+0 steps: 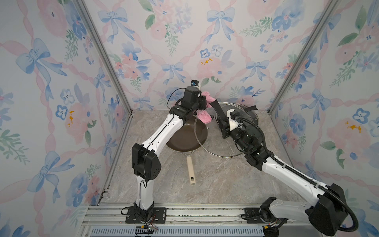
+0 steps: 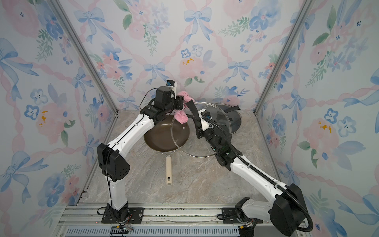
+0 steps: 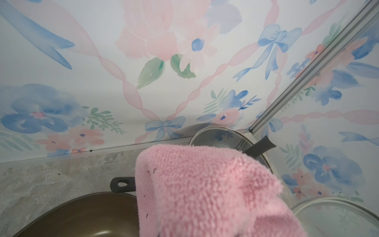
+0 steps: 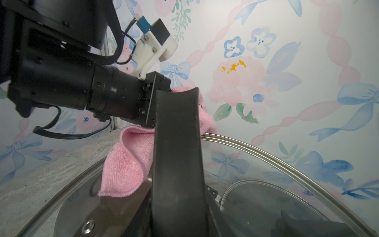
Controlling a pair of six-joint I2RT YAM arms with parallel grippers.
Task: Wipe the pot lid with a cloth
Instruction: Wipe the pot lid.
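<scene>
The pot lid [image 1: 217,146] is a large glass disc with a metal rim, held tilted above the table. My right gripper [image 1: 222,121] is shut on its black strap handle [image 4: 176,156]. The pink fuzzy cloth [image 1: 205,118] is bunched in my left gripper [image 1: 206,106], which is shut on it; the fingers are buried in the fabric. In the right wrist view a fold of the cloth [image 4: 125,168] hangs against the lid's top face, beside the handle near the far rim. In the left wrist view the cloth [image 3: 205,188] covers the jaws.
A brown frying pan [image 1: 182,136] with a beige handle [image 1: 190,170] lies under the left arm, partly below the held lid. A second glass lid [image 1: 249,119] with a black handle [image 1: 252,108] sits at the back right by the wall.
</scene>
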